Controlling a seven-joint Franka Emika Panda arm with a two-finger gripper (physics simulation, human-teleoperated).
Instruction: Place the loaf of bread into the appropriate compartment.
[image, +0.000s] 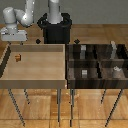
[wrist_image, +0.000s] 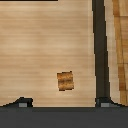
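Jaws spread wide and empty — only the fingertips (wrist_image: 21, 101) show in the wrist view, with the loaf of bread (wrist_image: 65, 81) lying between and below them on the light-wood tray (image: 35, 75). Centre over the loaf, descend vertically, close gently. Target: the appropriate compartment (image: 85, 73) of the dark bin (image: 97, 82) — it holds one low grey block.

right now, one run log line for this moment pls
phase: approach | gripper: over tray's far corner, holding nothing | loaf of bread: lying in light-wood tray | dark bin: no loaf inside
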